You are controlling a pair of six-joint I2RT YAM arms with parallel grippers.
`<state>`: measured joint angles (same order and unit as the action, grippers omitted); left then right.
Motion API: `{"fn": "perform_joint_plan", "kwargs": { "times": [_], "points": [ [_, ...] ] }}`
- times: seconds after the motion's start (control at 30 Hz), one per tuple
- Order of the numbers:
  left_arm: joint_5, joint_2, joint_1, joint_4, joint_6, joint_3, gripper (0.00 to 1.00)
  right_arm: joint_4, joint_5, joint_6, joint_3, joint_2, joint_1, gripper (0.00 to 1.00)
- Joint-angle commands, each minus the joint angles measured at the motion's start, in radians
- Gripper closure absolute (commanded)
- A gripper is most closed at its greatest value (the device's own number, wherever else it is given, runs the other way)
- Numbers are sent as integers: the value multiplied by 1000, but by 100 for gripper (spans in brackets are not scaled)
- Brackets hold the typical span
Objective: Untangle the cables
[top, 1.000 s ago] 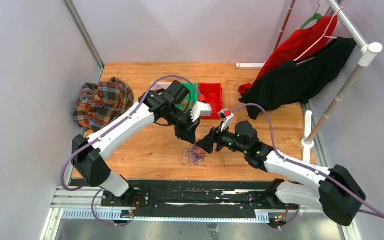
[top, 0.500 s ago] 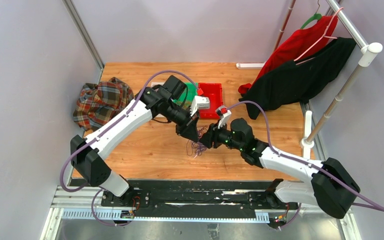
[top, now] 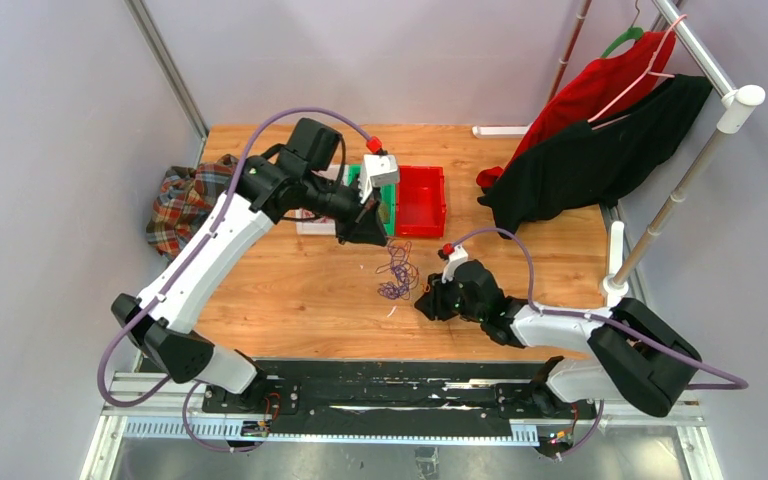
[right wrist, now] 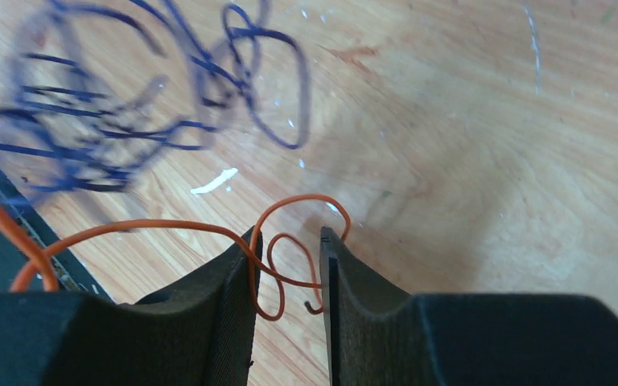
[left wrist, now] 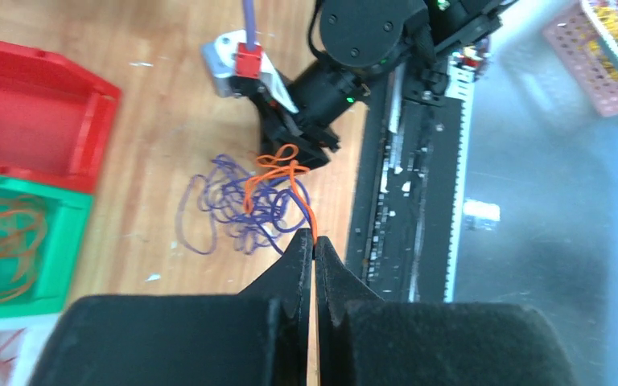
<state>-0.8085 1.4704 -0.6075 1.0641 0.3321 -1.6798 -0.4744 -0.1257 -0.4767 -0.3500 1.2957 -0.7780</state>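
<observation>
Orange being drawn out of purple, by the look of it: pinching one orange wire [left wrist: 286, 173] hard between the pressed-together tips of the left gripper [left wrist: 315, 245], raised just in front of the red bin [top: 422, 200]. Farther in front of that bin, low over the wooden table [top: 290, 300], meeting the wire's other end with the right gripper [right wrist: 288, 241], jaws a narrow gap apart, an orange loop lying in the gap and brushing one finger but not clamped. Between the two grippers, in front of the red bin, a loose knot of purple wire [top: 395, 272] strung below the left gripper, with the orange threaded through it. Judged early in the job: nothing freed from this clump yet. Next, probably: close the right jaws on the orange loop, or pin the purple instead, then pull apart slowly, watching for a knot that tightens rather than slips. Right beside the red bin, a green bin [left wrist: 80, 241] with coiled orange wire inside, so likely the drop-off; one place further from the red bin, a white tray [left wrist: 40, 342] with red strands. Well left of the red bin, a crumpled plaid cloth [top: 185, 205]; well right of it, black and red clothes [top: 600, 150] on a hanger; neither in the way. In the way: only the purple loops and the closeness of the two grippers
</observation>
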Motion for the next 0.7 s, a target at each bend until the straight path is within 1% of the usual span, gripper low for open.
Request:
{"fn": "perform_joint_plan", "kwargs": {
  "times": [0.0,0.1,0.17,0.27,0.47,0.57,0.67],
  "points": [
    [143,-61,6,17,72,-72,98,-40,58,-6,31,16,33,68],
    [233,-77,6,17,122,-104,99,-26,66,-15,34,-1,35,68],
    [254,-91,6,17,141,-97,98,-8,67,-18,29,-36,34,68],
    [233,-121,6,17,151,-35,98,41,77,-17,19,-134,35,68],
    [254,-148,6,17,181,134,98,195,105,42,-69,-342,35,75],
    [232,-151,6,16,203,167,97,222,81,70,-124,-410,36,78],
    [209,-135,6,16,187,154,96,226,47,93,-189,-420,38,81]
  ]
}}
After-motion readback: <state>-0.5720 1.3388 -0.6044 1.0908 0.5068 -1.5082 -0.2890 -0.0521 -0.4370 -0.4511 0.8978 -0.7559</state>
